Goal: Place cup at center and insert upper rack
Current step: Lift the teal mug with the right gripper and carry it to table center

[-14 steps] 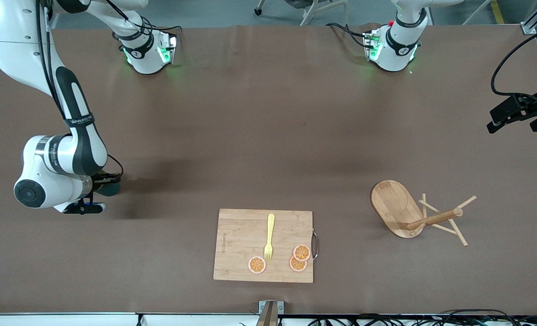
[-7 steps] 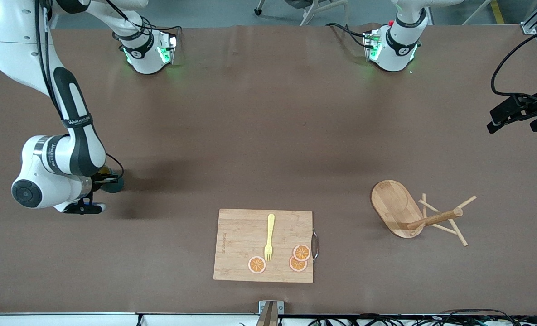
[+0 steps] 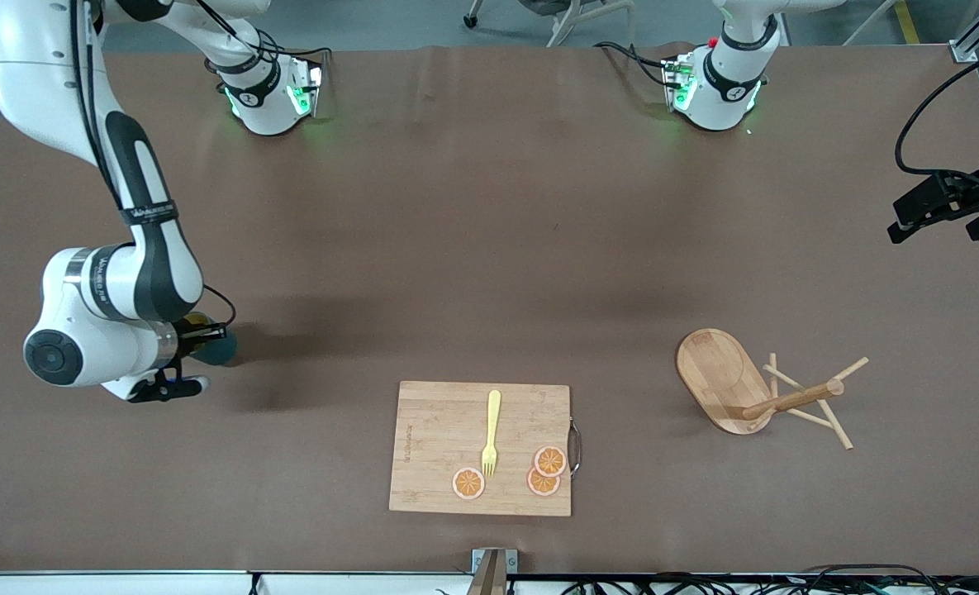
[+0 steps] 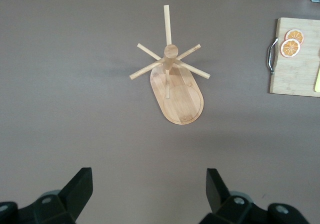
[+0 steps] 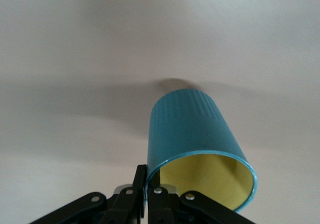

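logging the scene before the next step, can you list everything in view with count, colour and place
cup: 1, dark teal with yellow inside, gripped by its rim at the right arm's end of the table
mug tree: 1, light bamboo, standing upright on its base toward the left arm's end
cutting board: 1, light wood with a metal handle, near the front camera's edge at mid-table
fork: 1, yellow, on the cutting board
orange slices: 3, orange, on the cutting board beside the fork's tines
table: 1, brown
right gripper: 1, black, shut on the cup's rim
left gripper: 1, black, open, waiting above the mug tree
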{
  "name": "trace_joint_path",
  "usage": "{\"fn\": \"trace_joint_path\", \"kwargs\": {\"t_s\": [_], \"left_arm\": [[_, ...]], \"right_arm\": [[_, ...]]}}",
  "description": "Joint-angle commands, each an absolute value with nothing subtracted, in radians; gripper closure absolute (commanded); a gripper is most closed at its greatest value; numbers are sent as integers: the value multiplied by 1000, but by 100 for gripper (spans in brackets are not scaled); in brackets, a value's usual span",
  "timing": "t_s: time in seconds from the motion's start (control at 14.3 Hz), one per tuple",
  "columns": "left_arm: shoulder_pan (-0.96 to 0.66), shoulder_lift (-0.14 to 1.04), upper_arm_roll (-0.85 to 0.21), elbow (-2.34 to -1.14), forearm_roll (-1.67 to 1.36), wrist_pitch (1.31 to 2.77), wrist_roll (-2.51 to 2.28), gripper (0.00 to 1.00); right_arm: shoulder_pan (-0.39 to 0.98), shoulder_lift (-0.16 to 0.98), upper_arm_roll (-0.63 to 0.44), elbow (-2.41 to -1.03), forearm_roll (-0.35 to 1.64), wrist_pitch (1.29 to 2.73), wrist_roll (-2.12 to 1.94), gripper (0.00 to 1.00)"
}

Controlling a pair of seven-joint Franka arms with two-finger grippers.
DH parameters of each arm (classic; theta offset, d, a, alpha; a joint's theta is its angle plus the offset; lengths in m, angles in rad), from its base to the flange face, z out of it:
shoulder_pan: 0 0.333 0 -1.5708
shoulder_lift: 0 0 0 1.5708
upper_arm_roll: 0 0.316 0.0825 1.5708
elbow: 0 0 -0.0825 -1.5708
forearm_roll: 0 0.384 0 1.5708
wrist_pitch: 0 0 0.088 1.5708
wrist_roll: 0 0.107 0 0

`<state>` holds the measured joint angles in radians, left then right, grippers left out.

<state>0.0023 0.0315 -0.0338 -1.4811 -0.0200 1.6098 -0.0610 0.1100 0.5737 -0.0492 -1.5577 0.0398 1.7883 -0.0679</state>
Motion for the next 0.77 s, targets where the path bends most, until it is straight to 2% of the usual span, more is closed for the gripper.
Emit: {"fn": "trace_joint_path", "kwargs": {"t_s": [0.0,0.28,0.7], "left_arm": [[3,31,-38,-1470,-20,1600,-67,0],[3,31,-37,-1470,-20,1600,-69,0],[3,31,-37,-1470,-20,1600,-71,0]], "right_arm": [[266,563,-57,-1540,52,1773,79,100],[398,569,-55,-1534,101,1786,89,100],[606,666,-55,-1390,121,1787,100,99]]}}
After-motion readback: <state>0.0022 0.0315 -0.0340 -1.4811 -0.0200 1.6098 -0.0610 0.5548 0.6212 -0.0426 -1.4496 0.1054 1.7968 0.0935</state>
